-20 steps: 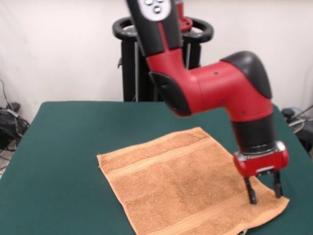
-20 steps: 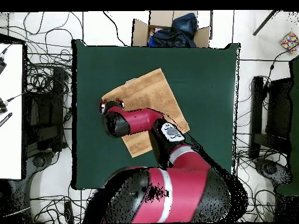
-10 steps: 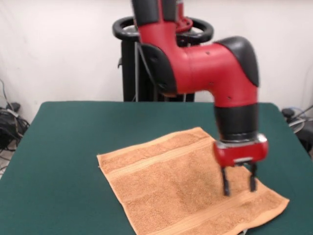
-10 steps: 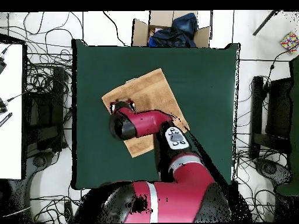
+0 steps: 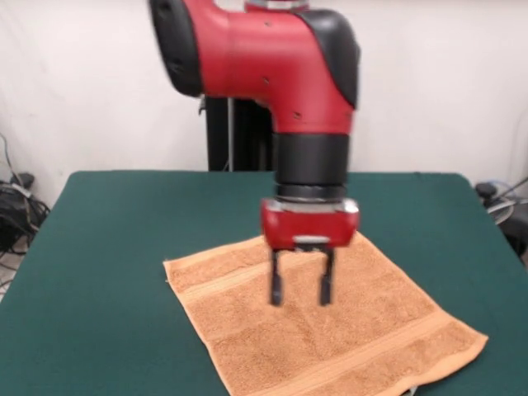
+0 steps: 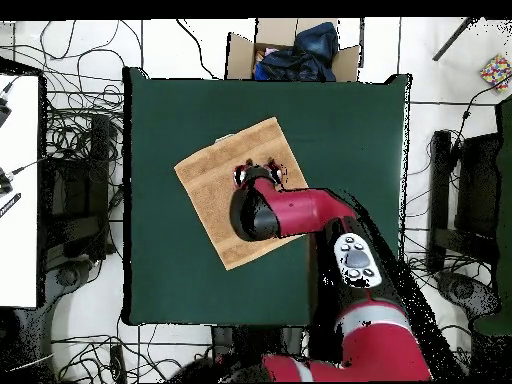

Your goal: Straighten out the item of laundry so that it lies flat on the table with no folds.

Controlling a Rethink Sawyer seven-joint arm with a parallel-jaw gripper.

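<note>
1. an open cardboard box [image 6: 262,50] holding dark blue cloth [image 6: 300,48] sits on the floor at the top of the overhead view.
2. tangled black cables [image 6: 70,130] spread over the white floor on the left.
3. a multicoloured cube [image 6: 496,71] lies at the far right edge.
4. a black stand [image 5: 221,132] rises against the pale wall in the front view.
</note>
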